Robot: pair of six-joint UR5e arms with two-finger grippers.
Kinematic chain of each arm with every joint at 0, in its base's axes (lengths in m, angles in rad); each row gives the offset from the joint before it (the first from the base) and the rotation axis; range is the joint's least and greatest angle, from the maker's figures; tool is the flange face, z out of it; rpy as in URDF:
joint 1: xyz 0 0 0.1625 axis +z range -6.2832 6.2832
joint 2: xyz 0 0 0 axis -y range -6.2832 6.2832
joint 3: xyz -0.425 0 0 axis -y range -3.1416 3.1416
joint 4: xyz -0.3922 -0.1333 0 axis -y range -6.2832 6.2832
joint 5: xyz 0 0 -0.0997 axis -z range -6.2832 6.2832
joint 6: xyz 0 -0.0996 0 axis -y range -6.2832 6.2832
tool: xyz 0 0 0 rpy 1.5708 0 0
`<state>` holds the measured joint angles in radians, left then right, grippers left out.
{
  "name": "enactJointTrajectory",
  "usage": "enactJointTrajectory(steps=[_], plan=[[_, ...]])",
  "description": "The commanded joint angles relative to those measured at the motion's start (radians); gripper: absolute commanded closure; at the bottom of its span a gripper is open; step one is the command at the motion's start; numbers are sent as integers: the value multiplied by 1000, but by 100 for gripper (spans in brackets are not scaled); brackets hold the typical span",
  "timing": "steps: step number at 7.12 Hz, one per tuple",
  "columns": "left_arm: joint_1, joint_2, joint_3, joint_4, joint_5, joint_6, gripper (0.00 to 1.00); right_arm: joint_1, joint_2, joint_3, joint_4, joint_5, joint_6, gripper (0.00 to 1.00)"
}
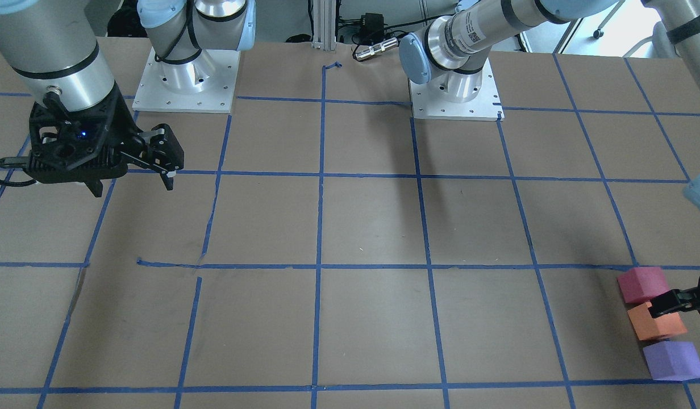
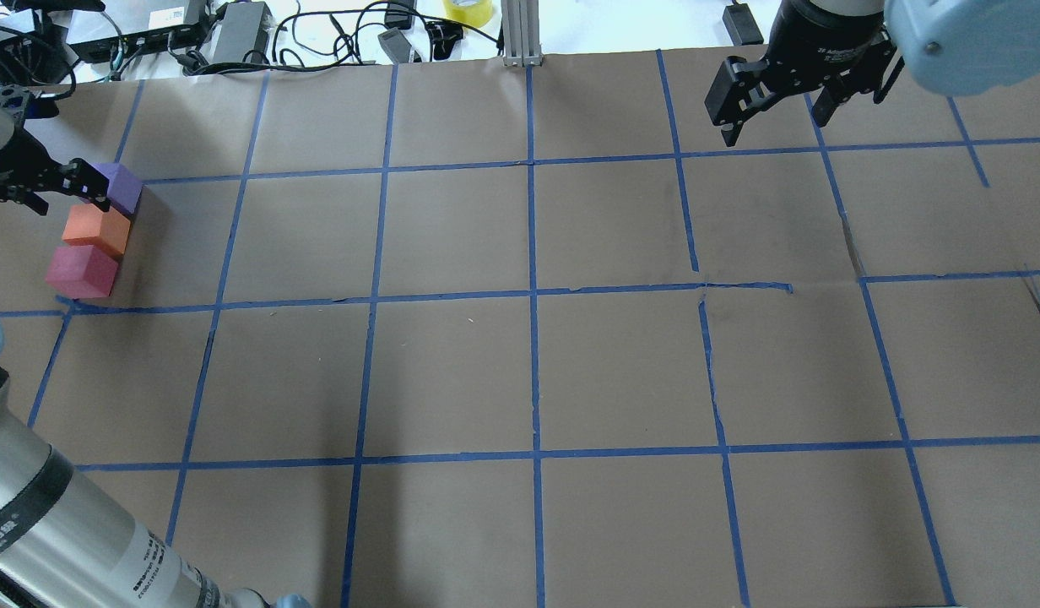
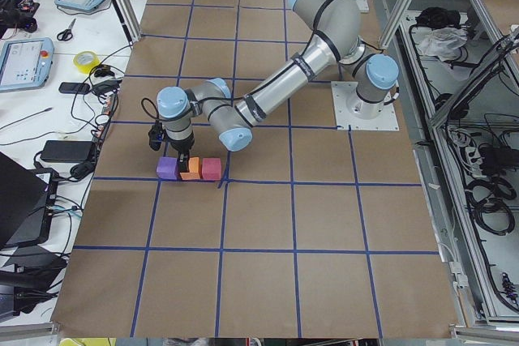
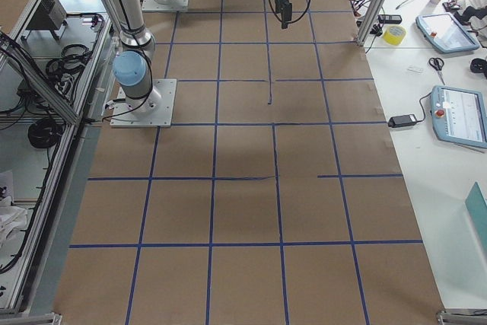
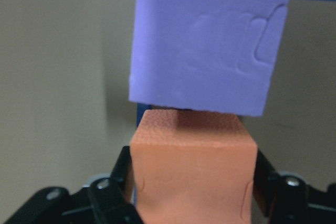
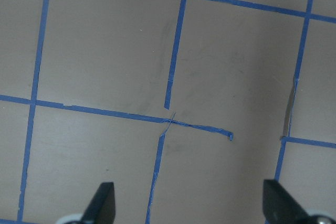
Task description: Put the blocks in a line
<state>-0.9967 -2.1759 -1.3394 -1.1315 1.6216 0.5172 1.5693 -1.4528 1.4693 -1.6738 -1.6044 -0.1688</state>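
Three foam blocks sit touching in a short row at the table's left end: red-pink (image 1: 642, 284), orange (image 1: 659, 326), purple (image 1: 673, 360). In the overhead view they are the purple (image 2: 123, 186), orange (image 2: 96, 230) and red-pink (image 2: 81, 270) blocks. My left gripper (image 1: 668, 304) is low at the row, its fingers open above the orange block (image 5: 191, 150), with the purple block (image 5: 210, 40) just beyond. My right gripper (image 2: 773, 127) hangs open and empty above the table's right part.
The brown table (image 2: 528, 371) carries a grid of blue tape lines. Both arm bases (image 1: 185, 79) stand at the robot's edge. Cables and power boxes (image 2: 233, 25) lie beyond the far edge. The block row lies close to the table's left edge.
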Motion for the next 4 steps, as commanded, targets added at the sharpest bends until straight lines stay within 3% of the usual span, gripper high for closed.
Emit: enactJointTrajectory(steps=[1,2,4], plan=[[-54,190,-16,-319,15,-22,0,0,-1,0,0,0,0,0],[-110,288,-50,-435,14,-128,0,0,0,0,0,0,0,0],[-254,474,-110,-481,15,-279,0,0,-3,-1,11,0,-2,0]])
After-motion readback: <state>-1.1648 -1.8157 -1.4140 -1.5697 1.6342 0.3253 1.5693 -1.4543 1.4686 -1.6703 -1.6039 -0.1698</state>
